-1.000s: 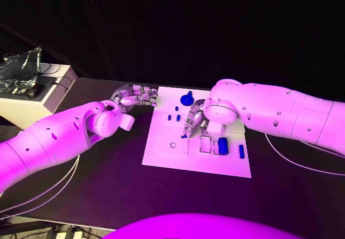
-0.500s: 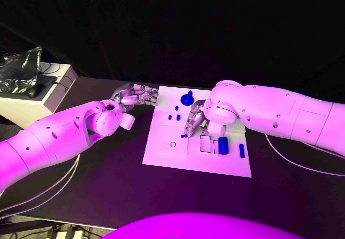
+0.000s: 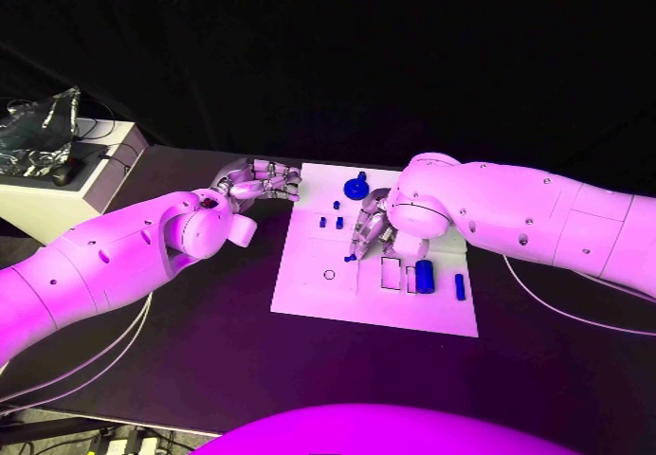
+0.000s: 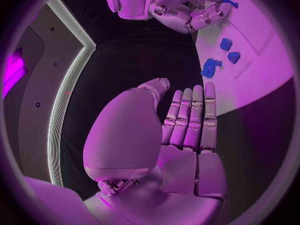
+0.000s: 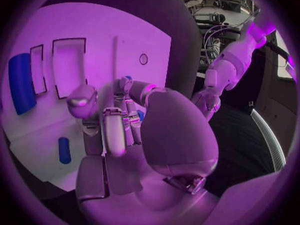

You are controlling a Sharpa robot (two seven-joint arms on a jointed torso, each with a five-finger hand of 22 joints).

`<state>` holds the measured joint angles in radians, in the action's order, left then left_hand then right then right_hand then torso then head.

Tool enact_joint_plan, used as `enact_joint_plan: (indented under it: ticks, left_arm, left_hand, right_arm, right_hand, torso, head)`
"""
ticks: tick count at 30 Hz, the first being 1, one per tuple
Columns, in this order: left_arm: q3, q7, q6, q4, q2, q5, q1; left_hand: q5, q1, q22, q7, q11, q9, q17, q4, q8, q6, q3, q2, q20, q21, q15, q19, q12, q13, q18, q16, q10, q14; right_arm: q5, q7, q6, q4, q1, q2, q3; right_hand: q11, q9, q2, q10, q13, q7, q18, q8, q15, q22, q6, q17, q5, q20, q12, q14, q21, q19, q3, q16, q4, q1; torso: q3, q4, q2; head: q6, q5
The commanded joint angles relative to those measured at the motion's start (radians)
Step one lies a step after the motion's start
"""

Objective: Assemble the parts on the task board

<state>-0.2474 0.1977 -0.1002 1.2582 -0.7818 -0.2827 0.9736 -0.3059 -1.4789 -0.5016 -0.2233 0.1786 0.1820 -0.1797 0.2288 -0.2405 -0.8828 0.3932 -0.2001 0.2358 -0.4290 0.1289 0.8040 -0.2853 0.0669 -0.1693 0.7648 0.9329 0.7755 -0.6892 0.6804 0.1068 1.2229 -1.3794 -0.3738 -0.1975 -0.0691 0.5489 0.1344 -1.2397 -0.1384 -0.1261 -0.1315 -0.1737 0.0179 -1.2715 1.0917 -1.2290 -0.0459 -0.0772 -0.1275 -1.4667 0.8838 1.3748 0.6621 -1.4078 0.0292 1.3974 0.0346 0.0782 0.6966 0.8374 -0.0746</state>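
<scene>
1. Since a second ago your right hand (image 3: 367,232) hardly moved, and the small blue peg (image 3: 352,257) at its fingertips stayed with it; your left hand (image 3: 257,180) stayed put.
2. Your right hand was grasping that peg, pinched at the fingertips, as the left wrist view also showed (image 4: 229,3). Its tip hung just over the board's middle, and whether it touched the surface you could not tell.
3. Your left hand lay released, fingers straight and together, off the board's far left corner, holding nothing.
4. The relation that mattered: the small round hole (image 3: 330,275) lay just nearer you and to the left of the peg, close but not under it. Judged from that, the peg needed to shift toward the hole before going down.
5. The peg's long axis looked roughly upright, tilted a little.
6. Your right hand was far nearer the hole; the left sat well apart.
7. Other parts waited: a knob (image 3: 356,188) at the far edge, two pins (image 3: 331,223) beside the hand, a cylinder (image 3: 424,277) beside the rectangular outlines.
</scene>
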Motion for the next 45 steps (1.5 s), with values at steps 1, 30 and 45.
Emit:
enact_joint_plan:
  ticks: [1,30,45]
  left_arm:
    - [-0.001,0.003,0.018,0.003,0.000,-0.001,0.001]
    - [-0.001,-0.003,0.022,0.003,-0.002,-0.003,0.001]
    - [-0.001,-0.006,0.023,0.004,-0.003,-0.004,0.001]
  left_hand:
    - [0.003,0.001,0.001,-0.003,-0.001,-0.001,-0.001,-0.006,-0.004,0.005,0.000,0.004,0.001,0.005,0.006,0.006,0.003,0.001,-0.009,-0.004,-0.007,0.002]
    - [0.003,0.002,0.002,-0.002,-0.001,-0.001,-0.002,-0.007,-0.006,0.006,-0.001,0.004,0.001,0.007,0.006,0.007,0.003,0.001,-0.009,-0.005,-0.008,0.001]
    - [0.003,0.002,0.002,-0.003,-0.001,-0.001,-0.003,-0.008,-0.006,0.007,-0.002,0.004,0.001,0.008,0.006,0.008,0.003,0.001,-0.009,-0.006,-0.009,0.001]
  right_arm:
    - [-0.012,-0.024,-0.020,0.005,0.002,0.001,0.000]
    - [0.009,-0.054,-0.031,0.013,0.004,-0.002,0.000]
    - [-0.019,-0.079,-0.074,0.023,0.010,-0.022,0.000]
  right_hand:
    - [0.009,-0.001,-0.006,-0.015,-0.002,-0.007,0.012,-0.002,0.004,-0.002,-0.003,-0.002,-0.003,0.002,-0.005,-0.036,-0.004,-0.006,-0.004,0.001,0.007,-0.011]
    - [0.009,0.001,0.016,-0.008,-0.010,-0.001,0.011,0.002,0.001,0.002,-0.007,-0.003,-0.011,-0.004,0.004,-0.037,-0.015,-0.005,-0.073,-0.001,-0.006,-0.069]
    - [-0.002,-0.018,0.053,0.019,-0.006,-0.013,0.011,0.034,-0.009,0.011,-0.046,0.000,-0.030,-0.010,0.022,-0.036,-0.035,-0.004,-0.094,-0.001,-0.025,-0.103]
  torso:
    - [0.0005,0.0000,0.000]
    - [-0.0005,-0.0003,0.000]
    - [-0.0005,0.0012,0.000]
  head:
    - [0.000,0.001]
    - [0.000,0.002]
    - [-0.001,0.004]
